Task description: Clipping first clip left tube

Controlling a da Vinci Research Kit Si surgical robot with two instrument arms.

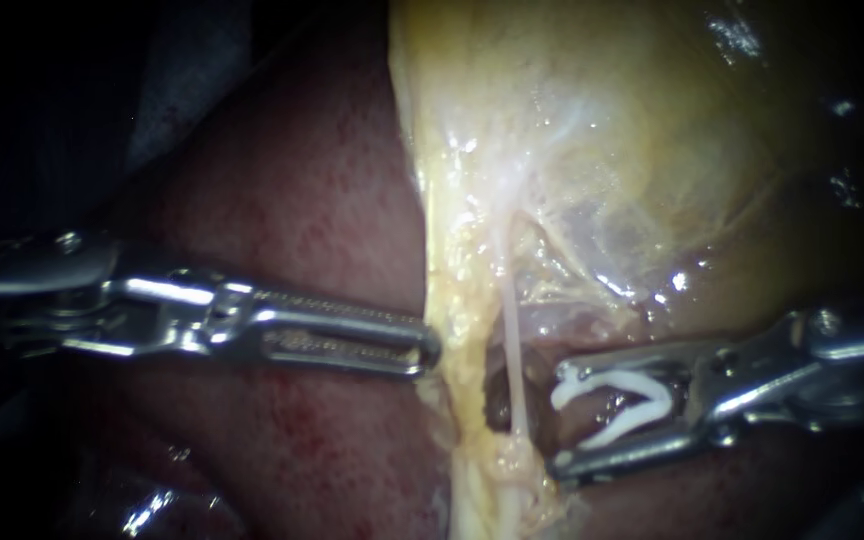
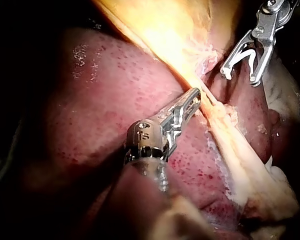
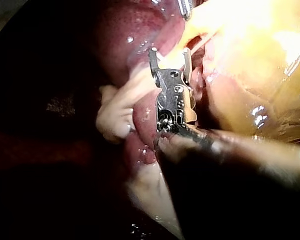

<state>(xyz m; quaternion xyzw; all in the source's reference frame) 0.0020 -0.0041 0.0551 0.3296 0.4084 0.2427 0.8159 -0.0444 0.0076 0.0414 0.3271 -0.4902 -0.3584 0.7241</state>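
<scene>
Right instrument enters from the right of the endoscope view with its jaws set wide apart, holding a white clip between them. One leg of the clip lies toward each jaw, and its open end faces the tube. That tube is a thin pale strand running down from the yellowish gallbladder to a knot of pale tissue below, with a dark gap behind it. It stands just ahead of the jaw tips, near them but outside the clip's mouth, and no contact between clip and tube is seen. Which of the task's tubes this is cannot be determined. The left instrument comes in from the left across the red, speckled liver. Its jaws lie together, and their tip touches the edge of the yellow fatty band that runs just beside the tube. In the left wrist view the left instrument again shows its tip against that band, with the right instrument beyond it, jaws spread. In the right wrist view the right instrument is likewise spread, and pale tissue crosses at its tips. Whether that tissue lies between or behind them cannot be told.
</scene>
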